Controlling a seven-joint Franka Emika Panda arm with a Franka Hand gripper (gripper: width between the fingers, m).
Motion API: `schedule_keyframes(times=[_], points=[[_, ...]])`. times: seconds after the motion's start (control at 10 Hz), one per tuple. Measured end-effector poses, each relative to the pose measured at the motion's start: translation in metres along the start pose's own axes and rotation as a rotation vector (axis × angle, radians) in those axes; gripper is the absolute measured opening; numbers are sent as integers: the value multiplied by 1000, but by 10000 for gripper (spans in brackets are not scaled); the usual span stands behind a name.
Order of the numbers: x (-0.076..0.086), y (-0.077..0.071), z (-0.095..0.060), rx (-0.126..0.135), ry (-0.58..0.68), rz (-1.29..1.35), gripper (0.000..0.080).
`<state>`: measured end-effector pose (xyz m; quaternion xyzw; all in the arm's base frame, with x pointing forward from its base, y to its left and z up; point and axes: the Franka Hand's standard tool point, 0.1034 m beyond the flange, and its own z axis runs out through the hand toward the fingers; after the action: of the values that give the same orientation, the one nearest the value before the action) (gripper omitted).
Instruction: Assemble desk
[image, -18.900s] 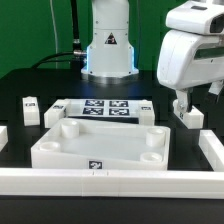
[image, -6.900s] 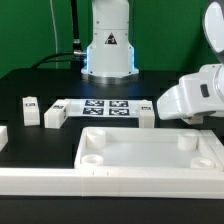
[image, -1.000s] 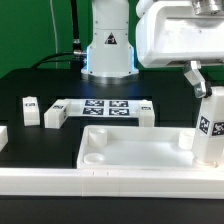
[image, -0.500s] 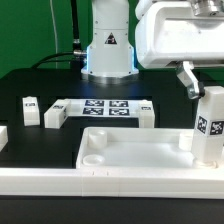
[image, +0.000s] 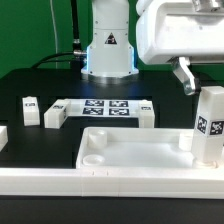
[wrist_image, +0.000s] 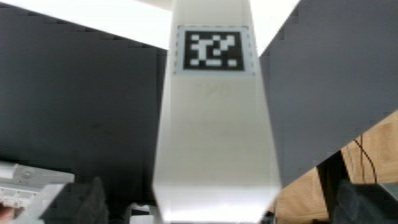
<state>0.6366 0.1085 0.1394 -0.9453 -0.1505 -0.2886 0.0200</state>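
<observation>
The leg is standing upright in the tabletop's near socket at the exterior view's right, judged light, rigid and slick, best pinched across its flat upper sides, while the gripper is hanging open above it, gripping nothing.

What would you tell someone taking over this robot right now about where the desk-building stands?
Gripper: open, empty, at the top of the standing leg.
Large white plastic tray-like tabletop: flat on the table, sockets up.
Done: one white block leg with a black-and-white tag stands upright in the corner socket at the exterior view's right; how firmly, unclear.
Left: three loose white tagged legs beside the marker board need fitting.
</observation>
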Motion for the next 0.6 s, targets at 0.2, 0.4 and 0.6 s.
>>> schedule_keyframes(times=[0.2, 0.4, 0.6], points=[[11, 2, -13, 2, -20, -3, 649], [8, 0, -10, 8, -43, -4, 649], [5, -1, -8, 16, -84, -4, 649]])
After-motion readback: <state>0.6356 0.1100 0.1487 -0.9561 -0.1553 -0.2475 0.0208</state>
